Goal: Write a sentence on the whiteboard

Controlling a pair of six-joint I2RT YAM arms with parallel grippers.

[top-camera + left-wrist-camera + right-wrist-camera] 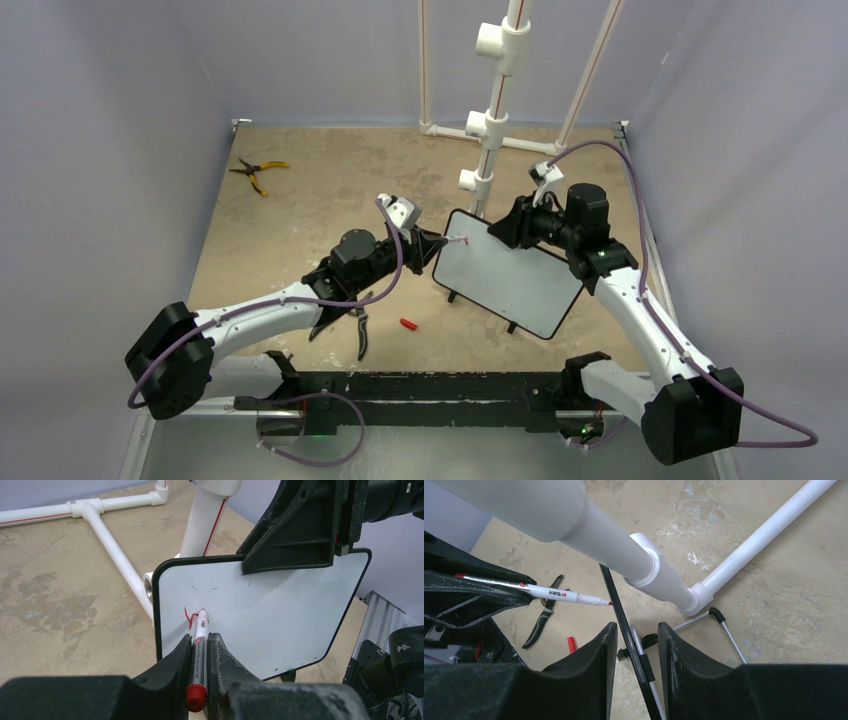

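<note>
The whiteboard (510, 282) stands tilted on its feet at the table's middle right. My left gripper (437, 245) is shut on a red-capped marker (201, 630), and the marker's tip touches the board's upper left corner. A short red scrawl (189, 618), the start of the sentence, sits beside the tip; the rest of the white face (270, 610) is bare. My right gripper (637, 625) straddles the board's top edge (616, 597) with its jaws apart and a gap on each side. It also shows in the left wrist view (300, 535).
A white PVC pipe frame (490, 130) stands right behind the board. A red marker cap (408, 324) and black-handled pliers (360, 330) lie in front of the board's left side. Yellow-handled pliers (258, 172) lie at the far left.
</note>
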